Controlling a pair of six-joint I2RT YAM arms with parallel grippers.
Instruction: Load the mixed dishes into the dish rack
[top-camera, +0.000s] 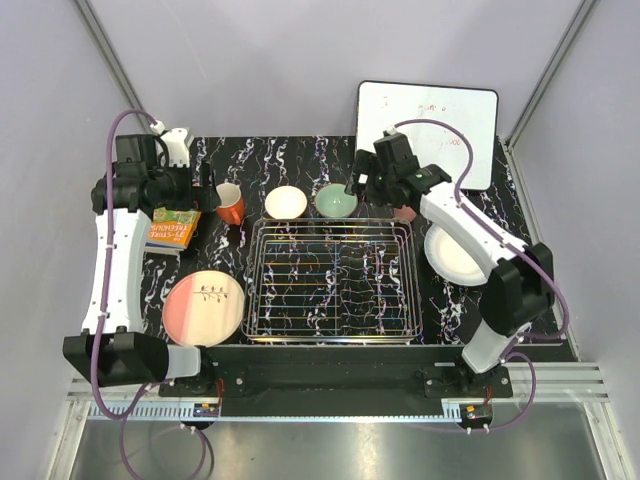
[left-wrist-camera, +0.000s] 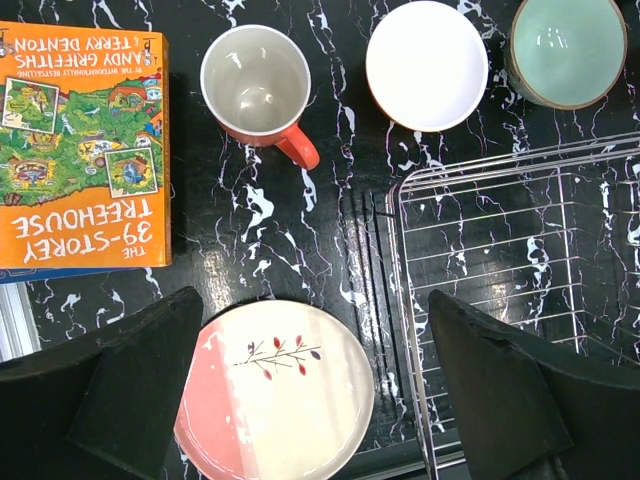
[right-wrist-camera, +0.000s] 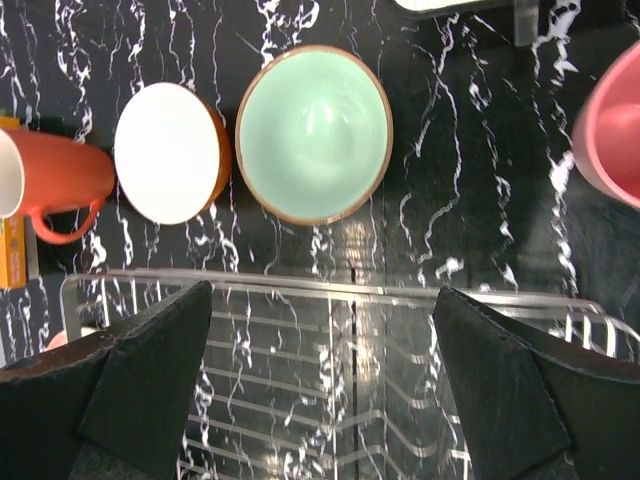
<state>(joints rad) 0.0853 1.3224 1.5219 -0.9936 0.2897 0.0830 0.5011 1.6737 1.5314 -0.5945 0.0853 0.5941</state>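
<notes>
The dish rack (top-camera: 330, 224) is not yet loaded
The pale green bowl (right-wrist-camera: 313, 133) is placed just beyond its far rim, straight ahead of the right hand (right-wrist-camera: 322, 295), spread empty; the left hand (left-wrist-camera: 312, 300), likewise released, is farther off

Black bench (top-camera: 300, 160) with white marble veining. Orange-green book (left-wrist-camera: 80, 150), "The 39-Story Treehouse", lies flat, cover up, at the bench's left side. White whiteboard (top-camera: 430, 115) with a dark frame and faint pink scribbles sits at the far right corner.
</notes>
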